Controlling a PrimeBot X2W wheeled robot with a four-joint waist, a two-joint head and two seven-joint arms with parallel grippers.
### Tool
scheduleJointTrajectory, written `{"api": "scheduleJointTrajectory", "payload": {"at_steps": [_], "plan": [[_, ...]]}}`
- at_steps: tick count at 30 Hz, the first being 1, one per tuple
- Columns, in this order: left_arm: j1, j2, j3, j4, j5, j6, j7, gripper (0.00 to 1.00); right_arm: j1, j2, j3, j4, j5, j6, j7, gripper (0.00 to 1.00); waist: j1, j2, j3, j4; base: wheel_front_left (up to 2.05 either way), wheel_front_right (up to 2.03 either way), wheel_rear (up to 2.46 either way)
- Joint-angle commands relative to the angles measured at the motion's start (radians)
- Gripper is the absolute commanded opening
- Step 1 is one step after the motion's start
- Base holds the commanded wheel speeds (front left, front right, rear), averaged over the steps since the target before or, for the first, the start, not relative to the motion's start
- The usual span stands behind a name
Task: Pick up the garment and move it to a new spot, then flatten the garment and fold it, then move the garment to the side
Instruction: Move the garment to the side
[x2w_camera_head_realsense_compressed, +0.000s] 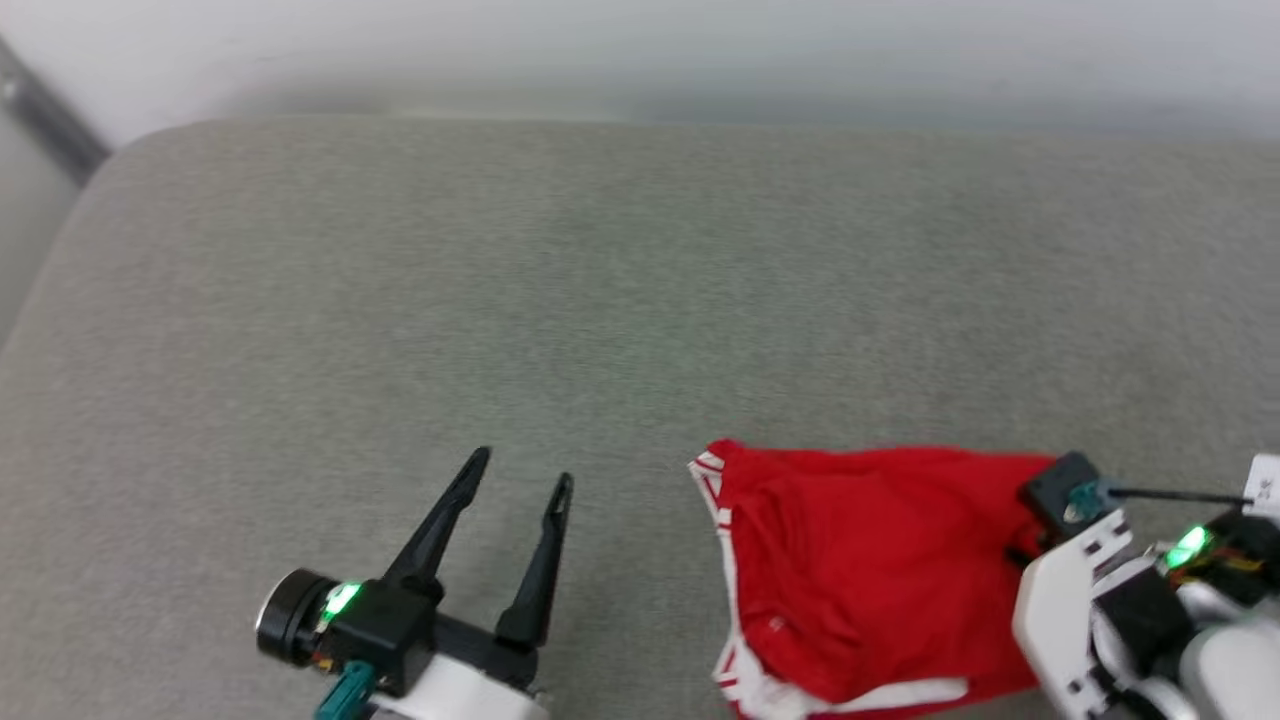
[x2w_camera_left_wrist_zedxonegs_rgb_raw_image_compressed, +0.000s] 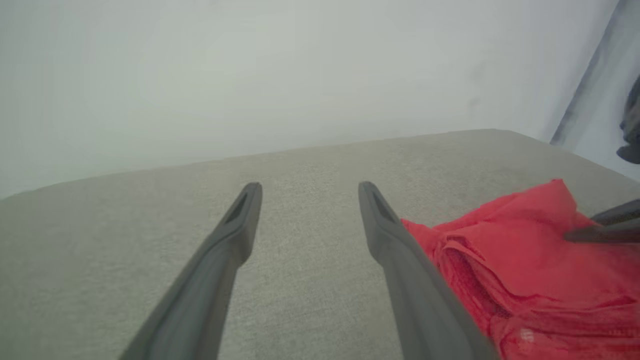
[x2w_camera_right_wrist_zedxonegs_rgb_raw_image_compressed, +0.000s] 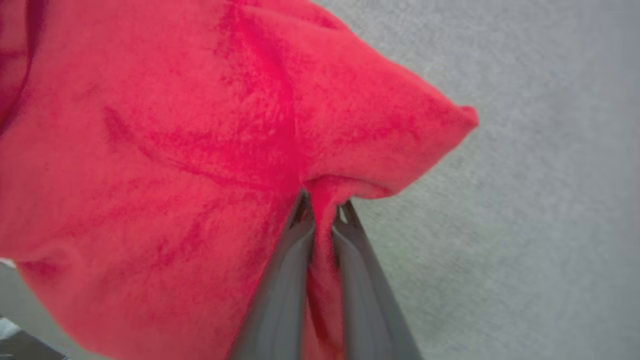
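The garment (x2w_camera_head_realsense_compressed: 860, 580) is a red shirt with white striped trim, lying crumpled on the grey cushion at the lower right of the head view. My right gripper (x2w_camera_right_wrist_zedxonegs_rgb_raw_image_compressed: 322, 207) is shut on a pinched fold of the garment (x2w_camera_right_wrist_zedxonegs_rgb_raw_image_compressed: 200, 150) near one of its corners; in the head view its fingers are hidden under its wrist. My left gripper (x2w_camera_head_realsense_compressed: 525, 470) hovers open to the left of the garment, holding nothing. In the left wrist view that gripper (x2w_camera_left_wrist_zedxonegs_rgb_raw_image_compressed: 309, 187) points across bare cushion, with the garment (x2w_camera_left_wrist_zedxonegs_rgb_raw_image_compressed: 525, 270) at its right.
A wide grey fabric cushion (x2w_camera_head_realsense_compressed: 500, 280) carries everything, with a pale wall behind its far edge. The cushion's rounded left corner (x2w_camera_head_realsense_compressed: 120, 150) shows at the upper left. Bare fabric stretches to the left of and beyond the garment.
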Motion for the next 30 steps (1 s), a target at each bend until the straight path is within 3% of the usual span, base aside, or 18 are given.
{"api": "scheduleJointTrajectory", "payload": {"at_steps": [1,10,15,22,30], "plan": [[-0.035,-0.001,-0.015,0.003,0.009,-0.001,-0.002,1.0,-0.039,-0.044,0.01,-0.019,-0.016,-0.001,0.003,0.0,0.0,0.0,0.038,-0.066,0.0,0.0,0.0],[-0.185,0.013,-0.141,0.03,0.054,-0.001,-0.002,1.0,-0.204,-0.31,0.065,-0.037,-0.085,-0.002,-0.021,0.0,0.0,0.0,0.195,-0.288,0.0,0.0,0.0],[-0.283,0.038,-0.206,0.04,0.065,-0.001,-0.002,1.0,-0.296,-0.384,0.041,0.073,-0.096,-0.002,-0.103,0.0,0.0,0.0,0.297,-0.372,0.0,0.0,0.0],[-0.378,0.095,-0.257,0.02,0.078,-0.001,-0.002,1.0,-0.438,-0.407,0.017,0.327,-0.125,-0.002,-0.252,0.0,0.0,0.0,0.414,-0.434,0.0,0.0,0.0],[-0.433,0.142,-0.288,-0.017,0.097,-0.001,-0.002,1.0,-0.579,-0.42,-0.029,0.602,-0.176,-0.002,-0.441,0.0,0.0,0.0,0.496,-0.433,0.0,0.0,0.0]]}}
